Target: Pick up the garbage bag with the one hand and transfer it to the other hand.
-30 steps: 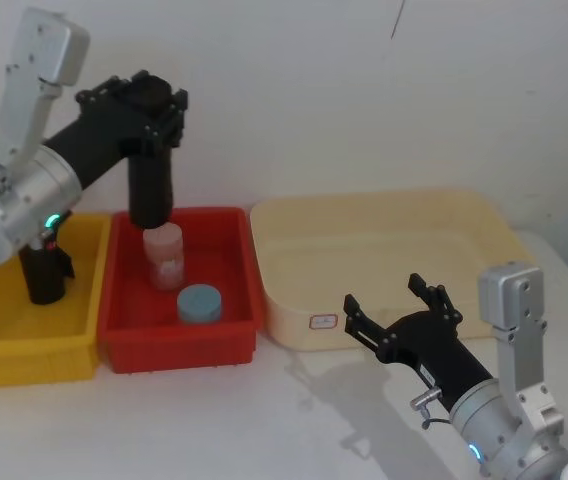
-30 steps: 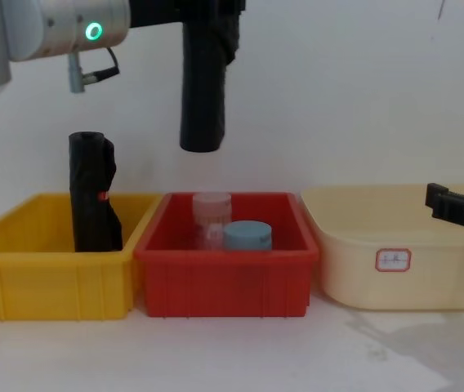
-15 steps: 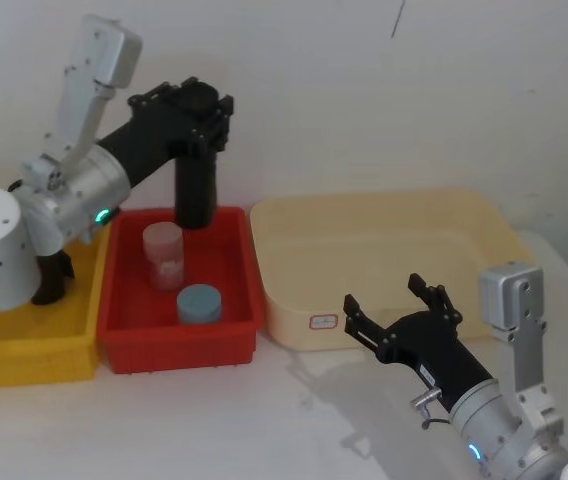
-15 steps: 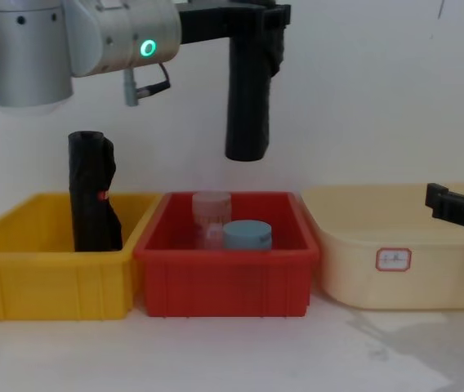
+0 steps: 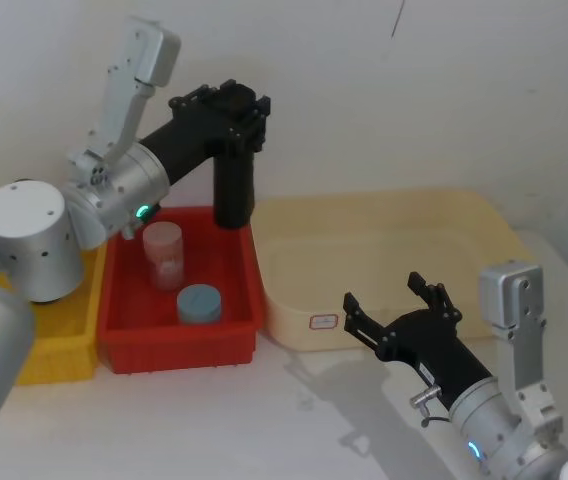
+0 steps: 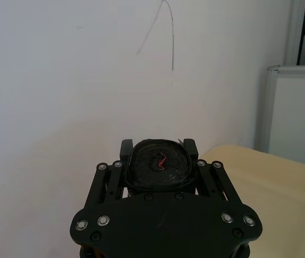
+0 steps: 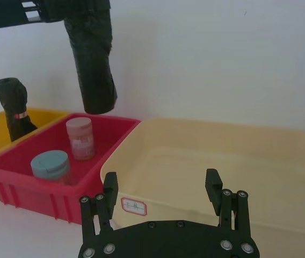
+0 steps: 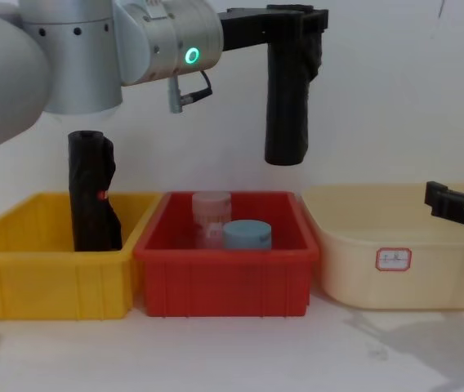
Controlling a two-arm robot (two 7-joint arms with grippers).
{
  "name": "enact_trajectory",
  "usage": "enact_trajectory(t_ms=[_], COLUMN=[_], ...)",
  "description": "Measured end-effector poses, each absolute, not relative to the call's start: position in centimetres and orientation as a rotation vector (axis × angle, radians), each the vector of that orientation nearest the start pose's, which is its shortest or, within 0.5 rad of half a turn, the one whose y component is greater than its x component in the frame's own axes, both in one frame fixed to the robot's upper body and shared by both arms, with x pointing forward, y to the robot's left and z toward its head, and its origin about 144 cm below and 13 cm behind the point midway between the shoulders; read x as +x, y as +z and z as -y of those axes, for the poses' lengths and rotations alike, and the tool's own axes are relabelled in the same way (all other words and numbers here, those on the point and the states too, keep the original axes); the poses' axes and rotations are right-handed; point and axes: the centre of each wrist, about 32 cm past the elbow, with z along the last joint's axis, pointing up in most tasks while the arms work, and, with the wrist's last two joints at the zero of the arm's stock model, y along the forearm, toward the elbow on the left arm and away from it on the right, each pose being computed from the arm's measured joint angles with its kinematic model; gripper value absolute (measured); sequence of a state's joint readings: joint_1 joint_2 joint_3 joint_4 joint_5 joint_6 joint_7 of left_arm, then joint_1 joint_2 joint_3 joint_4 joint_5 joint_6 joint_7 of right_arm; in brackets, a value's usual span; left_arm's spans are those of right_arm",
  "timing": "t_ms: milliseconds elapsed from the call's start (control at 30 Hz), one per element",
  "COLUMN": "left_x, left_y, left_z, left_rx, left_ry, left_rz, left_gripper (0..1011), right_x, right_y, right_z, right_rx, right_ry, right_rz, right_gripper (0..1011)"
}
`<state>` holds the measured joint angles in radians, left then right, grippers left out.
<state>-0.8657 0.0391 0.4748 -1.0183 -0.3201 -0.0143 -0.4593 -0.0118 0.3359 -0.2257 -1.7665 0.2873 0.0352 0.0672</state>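
The garbage bag point(image 5: 232, 190), a smooth black roll, hangs upright in the air over the right edge of the red bin point(image 5: 246, 318). My left gripper point(image 5: 234, 108), on the arm with the green ring light, is shut on its top end. From the chest, the garbage bag point(image 8: 287, 110) hangs well above the bins under the left gripper point(image 8: 297, 20). Its rolled top point(image 6: 159, 164) sits between the jaws in the left wrist view. My right gripper point(image 5: 384, 292) stands open and empty in front of the cream tray point(image 5: 294, 325), lower and to the right of the bag point(image 7: 94, 59).
The red bin holds a clear jar point(image 5: 162, 252) and a blue-lidded jar point(image 5: 199, 303). In the yellow bin point(image 8: 20, 278) stands a lumpy black roll with a red mark point(image 8: 91, 196). The cream tray is wide and bare inside. A white wall stands behind.
My left arm has carried the garbage bag to the right, from above the red bin's left part to above its right edge. The right gripper has stayed still and open.
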Motion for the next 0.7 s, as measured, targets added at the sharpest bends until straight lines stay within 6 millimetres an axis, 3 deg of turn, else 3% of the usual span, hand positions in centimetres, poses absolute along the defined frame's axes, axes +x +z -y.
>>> enact_trajectory(t_ms=[700], left_x=[65.3], left_y=[132.1], left_z=[-10.4], left_rx=[-0.133], left_ry=[0.699], left_rz=[0.201], left_gripper=[539], right_x=[47.0], right_y=[120.6], right_z=[21.7], right_rx=[0.004], right_ry=[-1.166], right_rz=[0.068], right_gripper=[1006])
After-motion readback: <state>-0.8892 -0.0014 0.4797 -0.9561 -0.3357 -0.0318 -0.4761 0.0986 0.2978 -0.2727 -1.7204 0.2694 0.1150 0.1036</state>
